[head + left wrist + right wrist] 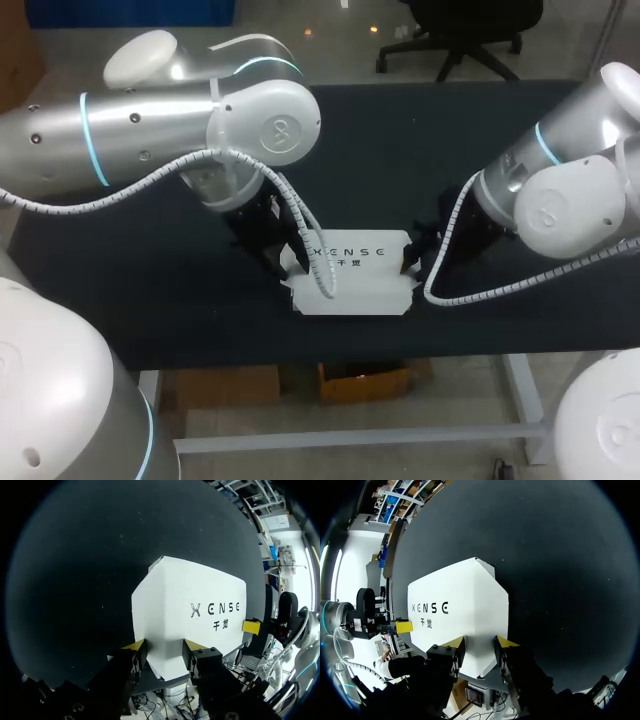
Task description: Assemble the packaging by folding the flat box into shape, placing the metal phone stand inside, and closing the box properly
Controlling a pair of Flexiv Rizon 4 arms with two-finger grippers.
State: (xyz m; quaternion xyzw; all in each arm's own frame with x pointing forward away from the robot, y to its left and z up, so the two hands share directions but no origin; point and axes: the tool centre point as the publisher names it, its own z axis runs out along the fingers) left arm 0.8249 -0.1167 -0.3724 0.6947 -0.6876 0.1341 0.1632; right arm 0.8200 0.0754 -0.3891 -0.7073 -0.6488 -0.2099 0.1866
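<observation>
The white box [355,270] lies folded into shape on the dark table, printed face up, with small flaps sticking out at both ends. My left gripper [287,262] sits at its left end, mostly hidden under the arm. In the left wrist view the box [195,605] has its near end between the fingers of that gripper [164,650], both yellow tips touching it. My right gripper [415,262] holds the opposite end. In the right wrist view its tips [480,642] press the box [460,615] from two sides. No metal phone stand is in view.
The box lies close to the table's front edge [350,355]. A grey cable [310,240] from my left arm hangs across the box's left part. Dark tabletop [400,150] stretches behind the box.
</observation>
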